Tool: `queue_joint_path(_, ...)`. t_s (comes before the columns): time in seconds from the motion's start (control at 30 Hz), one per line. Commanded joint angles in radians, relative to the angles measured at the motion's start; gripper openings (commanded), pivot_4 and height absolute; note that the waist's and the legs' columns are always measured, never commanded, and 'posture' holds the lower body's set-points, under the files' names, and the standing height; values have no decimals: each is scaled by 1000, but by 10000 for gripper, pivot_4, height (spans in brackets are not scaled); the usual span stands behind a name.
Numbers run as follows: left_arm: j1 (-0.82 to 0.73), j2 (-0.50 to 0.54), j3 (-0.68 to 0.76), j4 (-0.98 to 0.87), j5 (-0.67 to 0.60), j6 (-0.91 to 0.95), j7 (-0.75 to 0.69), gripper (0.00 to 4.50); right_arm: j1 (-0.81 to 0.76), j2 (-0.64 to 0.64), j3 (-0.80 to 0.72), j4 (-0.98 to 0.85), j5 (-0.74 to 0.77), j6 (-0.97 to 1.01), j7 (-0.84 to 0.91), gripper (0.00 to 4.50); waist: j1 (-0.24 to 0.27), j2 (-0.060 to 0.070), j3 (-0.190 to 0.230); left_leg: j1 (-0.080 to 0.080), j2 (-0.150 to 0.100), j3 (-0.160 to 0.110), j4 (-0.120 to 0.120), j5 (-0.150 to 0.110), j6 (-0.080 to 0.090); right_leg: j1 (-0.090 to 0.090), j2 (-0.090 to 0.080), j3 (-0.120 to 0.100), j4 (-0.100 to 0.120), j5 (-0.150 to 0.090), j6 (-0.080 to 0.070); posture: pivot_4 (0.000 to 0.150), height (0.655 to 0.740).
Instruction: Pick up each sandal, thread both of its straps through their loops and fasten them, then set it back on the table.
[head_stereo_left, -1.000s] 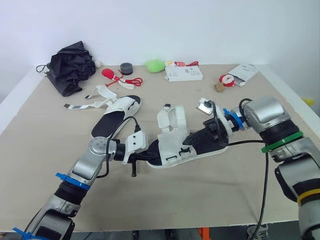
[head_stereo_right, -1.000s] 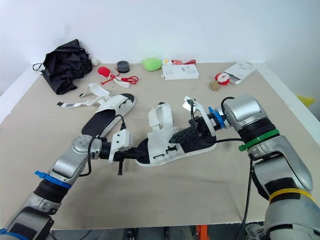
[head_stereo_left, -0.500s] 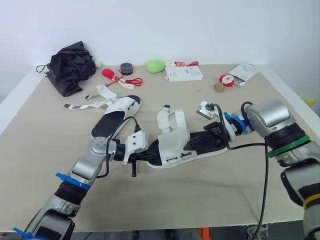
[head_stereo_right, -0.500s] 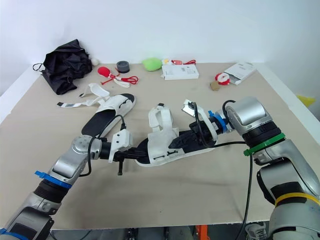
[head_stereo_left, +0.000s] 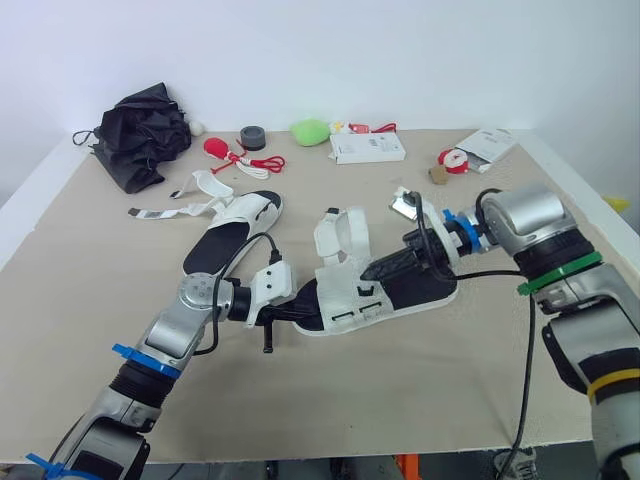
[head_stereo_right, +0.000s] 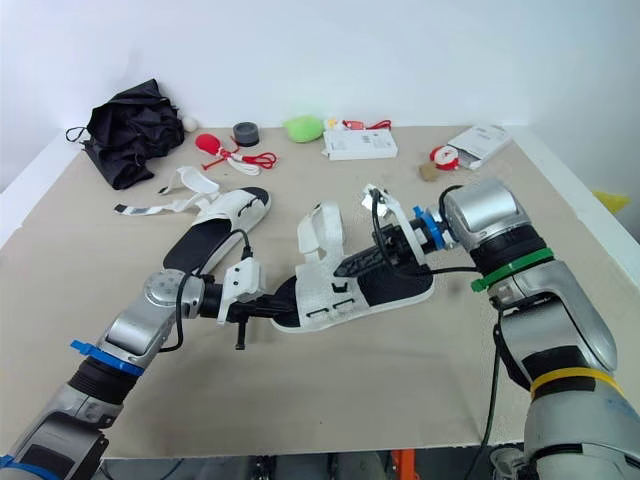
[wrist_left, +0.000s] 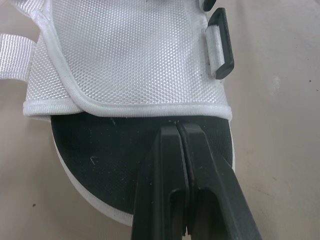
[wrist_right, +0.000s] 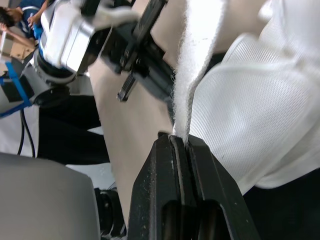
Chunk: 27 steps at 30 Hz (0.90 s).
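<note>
Black fingers of the left gripper (wrist_left: 179, 131) are shut and empty, pressing down on the toe end of the sandal (head_stereo_left: 345, 290). The right gripper (wrist_right: 181, 140) is clamping its white strap (wrist_right: 192, 75). The sandal is lying on the tan table (head_stereo_left: 420, 390), with the second sandal (head_stereo_left: 232, 228) beyond-left of it and the white wall (head_stereo_left: 420, 60) behind.

Sandal: white mesh sandal with black footbed (head_stereo_right: 390, 288), flat on tan table (head_stereo_right: 400, 380)
Left gripper (head_stereo_right: 278, 310): shut and empty, pressing down on its toe
Right gripper (head_stereo_right: 346, 267): on its upright white strap (head_stereo_right: 322, 230)

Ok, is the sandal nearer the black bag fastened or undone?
Undone: the sandal lies with its straps trailing loose across the table.
</note>
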Motion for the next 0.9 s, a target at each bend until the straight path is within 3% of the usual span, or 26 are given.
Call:
queue_joint_path(0.03, 38, 10, -70, 49, 34, 37, -23, 0, -44, 0, 25, 15, -19, 9, 58, 252, 0, 0, 0, 0, 0, 0, 0, 0, 0, 0, 0, 0, 0, 0, 0, 1500, 7400)
queue_joint_path(0.5, 44, 10, -63, 56, 33, 42, -17, 0, -43, -36, 102, -44, 35, 80, 86, 252, 0, 0, 0, 0, 0, 0, 0, 0, 0, 0, -1, 0, 0, 0, 0, 1500, 7400)
queue_joint_path(0.9, 45, 8, -65, 64, 35, 37, -17, 0, -81, -3, 112, 42, 28, 99, 86, 252, 0, 0, 0, 0, 0, 0, 0, 0, 0, 0, -1, -1, 0, 0, 0, 1500, 7400)
